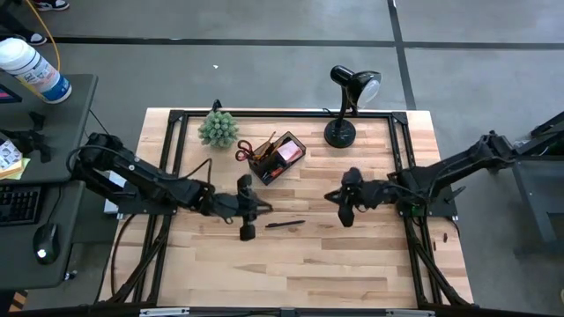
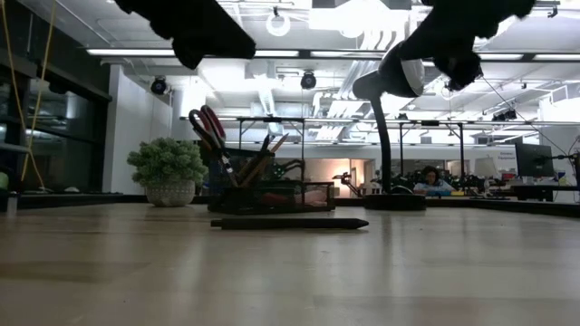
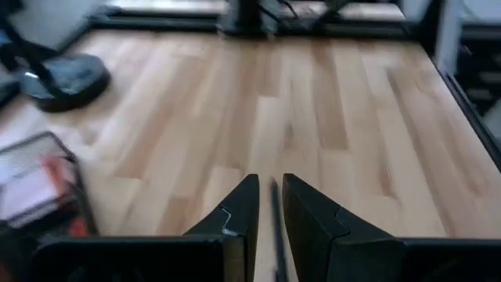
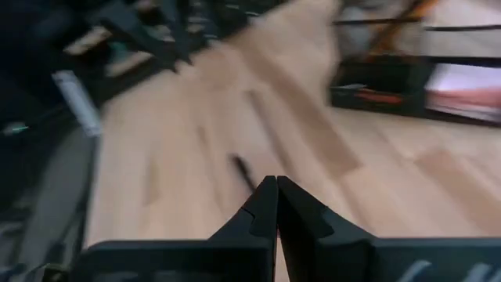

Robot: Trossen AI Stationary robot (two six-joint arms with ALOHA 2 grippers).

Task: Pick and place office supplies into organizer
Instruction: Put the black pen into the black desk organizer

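Bright ceiling strip lights, dim backlit low view, motion blur across both wrist views.

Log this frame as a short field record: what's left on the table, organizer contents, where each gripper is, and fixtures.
loose item: black pen lying flat on the table, in front of the organizer
organizer: holds red-handled scissors, pink sticky-note pad, pencils
left gripper: just left of the pen, fingers slightly apart, empty
right gripper: right of the pen, fingers together, empty
fixtures: plant, desk lamp
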